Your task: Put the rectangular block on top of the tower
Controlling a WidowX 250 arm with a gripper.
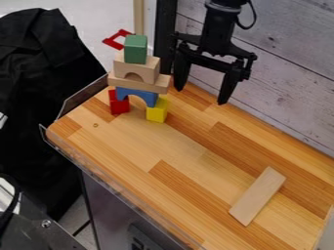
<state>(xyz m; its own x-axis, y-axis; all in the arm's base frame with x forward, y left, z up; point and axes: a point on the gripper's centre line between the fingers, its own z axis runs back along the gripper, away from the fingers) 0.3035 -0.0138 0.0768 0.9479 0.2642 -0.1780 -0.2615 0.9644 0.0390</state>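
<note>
A tower (134,75) stands at upper left on the table (130,146), two base blocks (119,103) bearing, in rising order, lower arch (137,92), plank (149,86), upper arch (149,67) and top block (135,50). The rectangular block (258,196) lies at lower right, the gripper (201,95) hanging right of the tower

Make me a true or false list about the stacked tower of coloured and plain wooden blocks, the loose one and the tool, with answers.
1. The long flat tan wooden block lies on the wooden tabletop. True.
2. A yellow block tops the tower. False: the green rectangular wooden block does.
3. The blue wooden arch is below the tan arch. True.
4. The tool grips a block. False: it's open and empty.
</note>
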